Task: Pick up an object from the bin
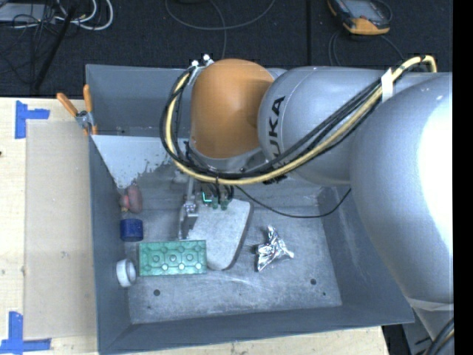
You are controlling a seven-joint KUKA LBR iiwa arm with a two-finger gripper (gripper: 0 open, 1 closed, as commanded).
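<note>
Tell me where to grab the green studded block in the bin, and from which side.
Come from straight above and pinch the green studded block across its narrow width, on its two long edges. It lies flat; a white cap crowds its left end and a grey flat pad its right, so the ends look blocked.

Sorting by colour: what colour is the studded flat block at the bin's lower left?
The block is green, seen clearly in the camera view.
</note>
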